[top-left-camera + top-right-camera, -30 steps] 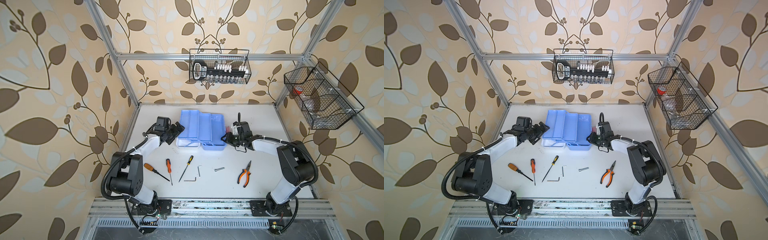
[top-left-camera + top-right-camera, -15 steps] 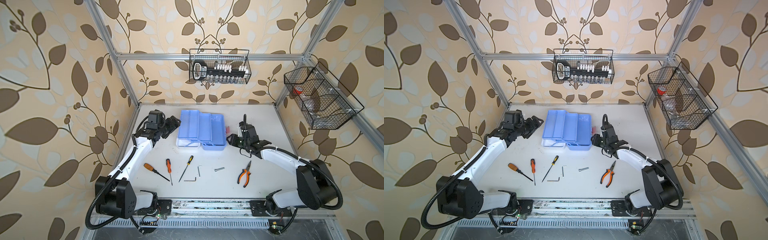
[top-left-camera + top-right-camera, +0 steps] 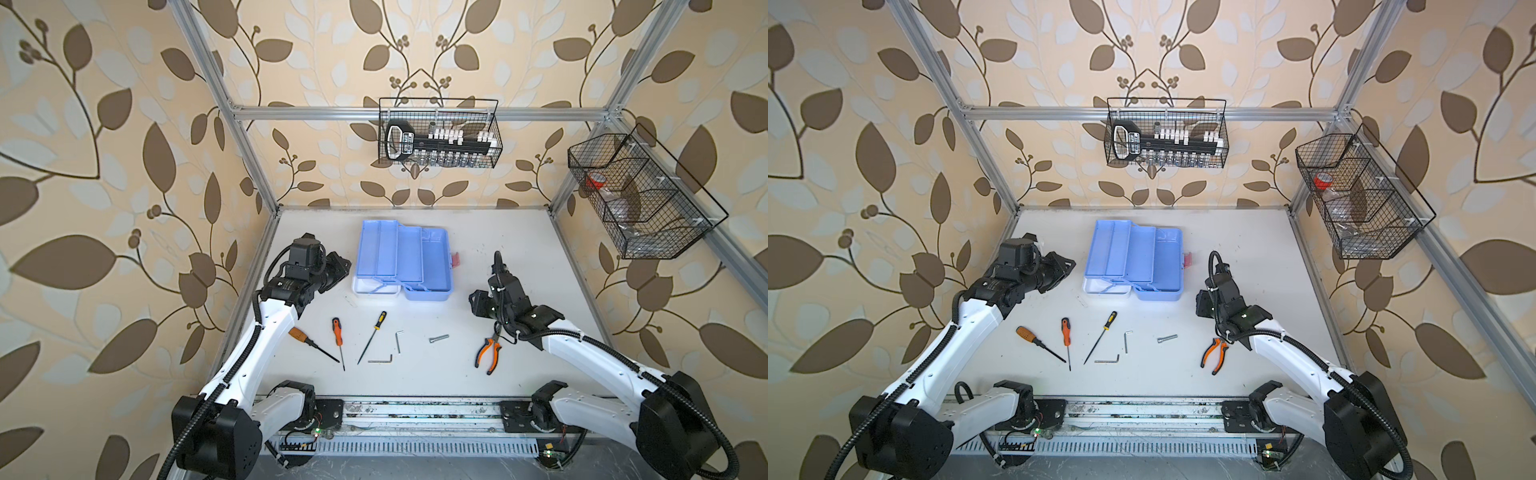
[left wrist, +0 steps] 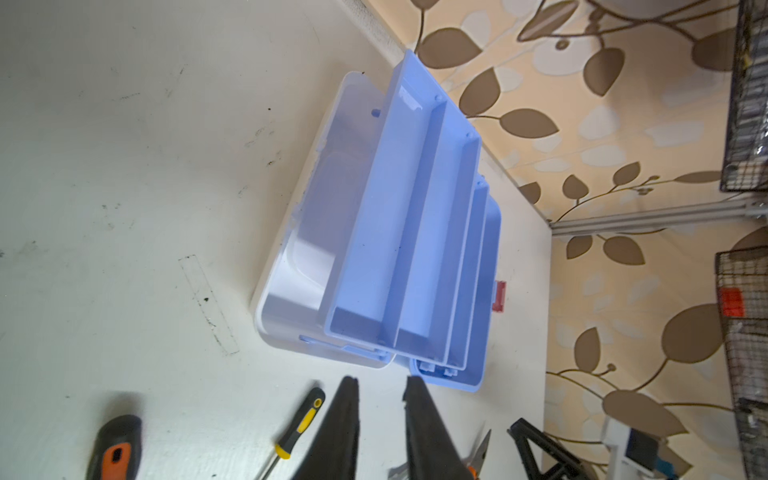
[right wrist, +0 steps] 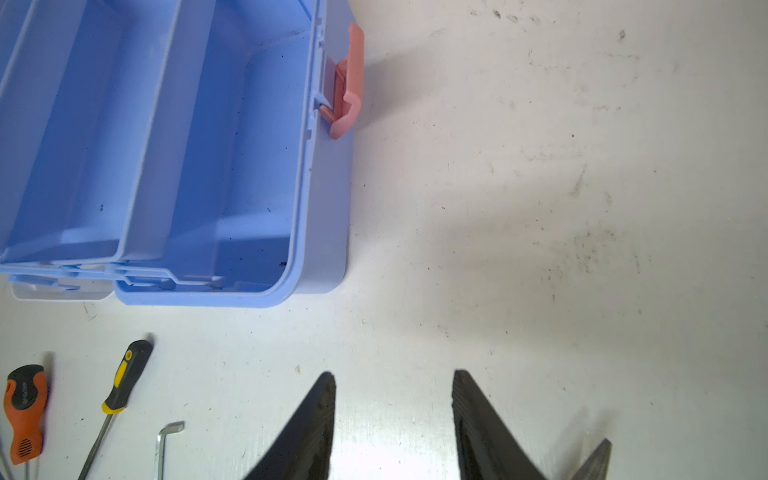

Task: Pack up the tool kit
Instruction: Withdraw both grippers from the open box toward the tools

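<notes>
The tool kit case [image 3: 409, 257] is set open on the white table [image 3: 519, 257], toward 12 o'clock of the table's middle, with its light blue tiers stepped out and seen empty. Its white lid [image 3: 376, 289] is laid flat at the case's 8 o'clock corner, and the pinkish-red latch [image 3: 456, 259] is seen at its 3 o'clock side.

At 6 o'clock of the case, well apart from it, the tools are laid in a row on the table: a brown-handled screwdriver [image 3: 311, 343], an orange-black screwdriver [image 3: 339, 338], a yellow-black screwdriver [image 3: 371, 337], two hex keys [image 3: 399, 340] [image 3: 380, 360], a bolt [image 3: 439, 338] and the orange-black pliers [image 3: 489, 353] at 5 o'clock.

The left gripper [image 3: 345, 266] is held near the case's 9 o'clock side; its fingers are parted only narrowly and nothing is held between them. The right gripper [image 3: 478, 302] is held at 4 o'clock of the case, over the pliers' tips; its fingers are parted moderately and nothing is gripped.

A wire basket [image 3: 438, 99] with a black socket holder [image 3: 436, 143] is hung at 12 o'clock, and another basket [image 3: 615, 166] at 2 o'clock.
</notes>
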Robot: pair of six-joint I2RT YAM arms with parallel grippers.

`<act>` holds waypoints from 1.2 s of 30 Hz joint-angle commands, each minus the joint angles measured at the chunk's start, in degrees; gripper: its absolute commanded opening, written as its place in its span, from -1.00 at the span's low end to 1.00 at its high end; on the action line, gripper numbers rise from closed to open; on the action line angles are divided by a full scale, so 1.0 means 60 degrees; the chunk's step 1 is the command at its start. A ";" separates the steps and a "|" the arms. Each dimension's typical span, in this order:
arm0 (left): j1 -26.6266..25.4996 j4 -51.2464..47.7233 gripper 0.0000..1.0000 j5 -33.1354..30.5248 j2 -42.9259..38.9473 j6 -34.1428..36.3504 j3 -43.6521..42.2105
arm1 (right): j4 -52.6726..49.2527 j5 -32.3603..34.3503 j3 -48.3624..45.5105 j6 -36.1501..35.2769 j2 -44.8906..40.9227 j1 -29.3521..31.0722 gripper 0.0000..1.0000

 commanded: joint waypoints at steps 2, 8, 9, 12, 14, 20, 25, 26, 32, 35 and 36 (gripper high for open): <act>-0.0079 0.0526 -0.63 -0.0069 -0.0475 -0.0081 -0.0666 | -0.0732 0.0635 -0.0447 0.0763 -0.0266 0.0676 -0.06; -0.0086 0.1596 -0.62 0.0073 -0.0380 -0.0577 -0.1672 | -0.0982 0.0989 -0.1146 0.1922 -0.0526 0.1718 -0.06; -0.0079 0.1694 -0.62 0.0138 -0.0322 -0.0625 -0.1722 | -0.1021 0.1012 -0.1192 0.1986 -0.0512 0.1855 -0.06; -0.0113 0.1877 -0.60 0.0293 -0.0293 -0.0680 -0.1881 | -0.1120 0.1157 -0.1068 0.2100 -0.0310 0.2301 -0.06; -0.0134 0.1935 -0.60 0.0365 -0.0342 -0.0763 -0.1958 | -0.1134 0.1227 -0.0950 0.2254 -0.0089 0.2689 -0.05; -0.0483 0.2012 -0.59 0.0474 -0.0470 -0.0809 -0.1946 | -0.1162 0.1802 -0.0873 0.3386 0.0408 0.4278 -0.06; -0.0619 0.2063 -0.54 0.0599 -0.0569 -0.0887 -0.2087 | -0.0849 0.1780 -0.0736 0.4364 0.1109 0.5373 0.17; -0.0638 0.2044 -0.54 0.0632 -0.0593 -0.0857 -0.2069 | -0.0710 0.1694 -0.0701 0.4510 0.1269 0.5531 0.22; -0.0679 0.1876 -0.51 0.0261 -0.0822 -0.0673 -0.2091 | 0.0666 0.0574 -0.0734 0.5071 0.1999 0.5602 0.30; -0.0679 0.1893 -0.51 0.0294 -0.0701 -0.0689 -0.2036 | 0.0589 0.0524 -0.0372 0.4953 0.2475 0.5573 0.33; -0.0676 0.1883 -0.51 0.0326 -0.0651 -0.0688 -0.1989 | 0.0618 0.0426 -0.0305 0.4884 0.2684 0.5501 0.33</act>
